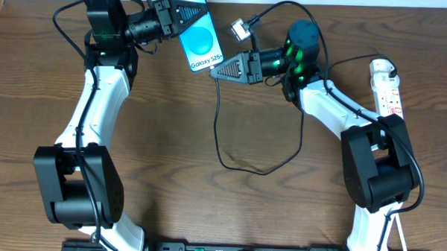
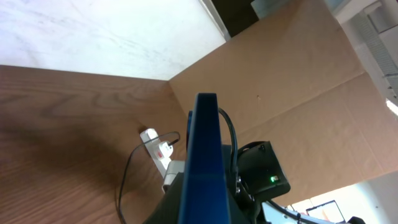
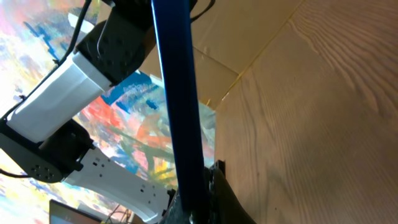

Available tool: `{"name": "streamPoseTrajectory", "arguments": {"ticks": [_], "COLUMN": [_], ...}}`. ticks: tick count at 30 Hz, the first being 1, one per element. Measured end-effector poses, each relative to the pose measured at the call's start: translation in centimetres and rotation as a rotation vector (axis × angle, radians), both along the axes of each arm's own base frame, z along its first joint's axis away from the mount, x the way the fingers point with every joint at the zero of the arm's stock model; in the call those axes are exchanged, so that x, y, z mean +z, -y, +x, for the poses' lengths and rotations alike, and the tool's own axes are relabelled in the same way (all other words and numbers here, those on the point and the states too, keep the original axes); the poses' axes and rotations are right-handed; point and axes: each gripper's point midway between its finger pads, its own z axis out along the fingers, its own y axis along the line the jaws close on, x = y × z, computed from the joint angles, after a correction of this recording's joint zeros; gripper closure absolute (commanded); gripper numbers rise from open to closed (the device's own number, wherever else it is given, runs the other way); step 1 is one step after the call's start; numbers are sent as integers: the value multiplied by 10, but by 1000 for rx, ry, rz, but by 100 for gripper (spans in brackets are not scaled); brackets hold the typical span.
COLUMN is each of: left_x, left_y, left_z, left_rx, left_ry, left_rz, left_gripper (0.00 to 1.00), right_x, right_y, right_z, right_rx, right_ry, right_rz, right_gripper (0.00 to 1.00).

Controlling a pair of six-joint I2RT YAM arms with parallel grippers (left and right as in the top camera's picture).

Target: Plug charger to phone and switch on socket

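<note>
The phone (image 1: 198, 37) was clamped at its upper end by the left gripper (image 1: 174, 18). The charger (image 1: 218, 118) was pinched by the right gripper (image 1: 216, 71) at the phone's lower edge.

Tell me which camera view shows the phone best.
The overhead view. There the phone faces the camera, with its light blue screen and Galaxy S25+ text readable. The left wrist view shows only its thin blue edge, and the right wrist view likewise.
</note>
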Motion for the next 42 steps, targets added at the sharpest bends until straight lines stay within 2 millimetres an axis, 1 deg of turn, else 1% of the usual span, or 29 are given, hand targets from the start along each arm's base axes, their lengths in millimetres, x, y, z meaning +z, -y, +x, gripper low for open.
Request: {"name": "streamPoseTrajectory", "arguments": {"ticks": [10,13,14,15,16,17,19,21,23,24,25,26,27,29,30,31,32,33,36,38,39,40,42], "left_x": [0,-1,-1,0,0,1,4,4,4,4,4,3,4,4,4,4,4,4,4,4,4,4,4], "left_y": [-3,-9,-14,-19,-25,-33,-55,-78,-89,-91,-92,-90,-88,-85,-84,-84,-83,-83,-83,-82,-82,-82,-82], "left_z": [2,4,6,7,9,11,17,21,22,21,21,19,17,15,14,13,13,12,11,11,10,10,10], "left_rx": [15,30,39,52,65,81,130,177,197,199,196,184,170,153,145,140,137,135,129,124,121,118,117], "left_ry": [0,-6,-12,-13,-19,-26,-49,-92,-122,-134,-145,-162,-171,-179,-185,-189,-188,-188,-188,-189,-189,-189,-189], "left_rz": [1,0,-3,-5,-9,-15,-34,-57,-74,-81,-87,-93,-97,-101,-102,-103,-103,-103,-103,-102,-102,-102,-102], "left_gripper": [92,93,93,93,93,93,93,93,93,93,93,92,93,93,93,93,93,93,93,93,93,93,93], "right_x": [0,-8,-14,-25,-29,-38,-63,-78,-105,-117,-134,-158,-173,-199,-213,-220,-223,-222,-218,-219,-220,-220,-221], "right_y": [0,-1,0,1,1,3,6,8,15,19,25,40,52,82,104,125,147,164,193,204,208,211,215], "right_z": [4,9,13,17,19,21,25,28,28,28,28,25,25,21,17,18,17,19,20,17,18,19,19], "right_rx": [-19,-48,-70,-95,-104,-126,-180,-224,-292,-325,-370,-443,-497,-600,-665,-726,-788,-840,-937,-972,-991,-1006,-1030], "right_ry": [-4,-56,-89,-149,-165,-203,-298,-325,-396,-428,-464,-522,-550,-601,-624,-633,-636,-636,-624,-617,-610,-603,-602], "right_rz": [0,-23,-41,-77,-87,-115,-198,-248,-353,-403,-472,-592,-675,-847,-957,-1049,-1141,-1208,-1319,-1370,-1386,-1400,-1415], "right_gripper": [99,99,99,99,99,99,99,99,99,99,99,99,99,99,99,99,99,99,99,99,97,91,69]}}
